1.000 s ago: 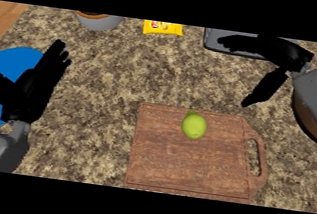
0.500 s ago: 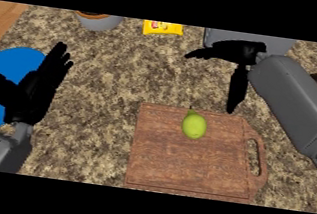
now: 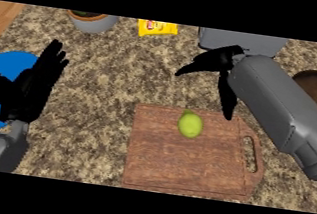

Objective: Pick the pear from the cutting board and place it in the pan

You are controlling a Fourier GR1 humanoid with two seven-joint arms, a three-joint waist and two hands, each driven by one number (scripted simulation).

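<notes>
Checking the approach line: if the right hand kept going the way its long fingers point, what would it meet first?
The right hand points its long fingers left across the counter, so probably the left hand, by the blue plate; height is unclear.

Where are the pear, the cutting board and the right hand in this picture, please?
pear [image 3: 190, 124], head view, middle of the fruit.
cutting board [image 3: 183, 165], head view, bare wood below the pear.
right hand [image 3: 216, 62], head view, on the palm.
</notes>
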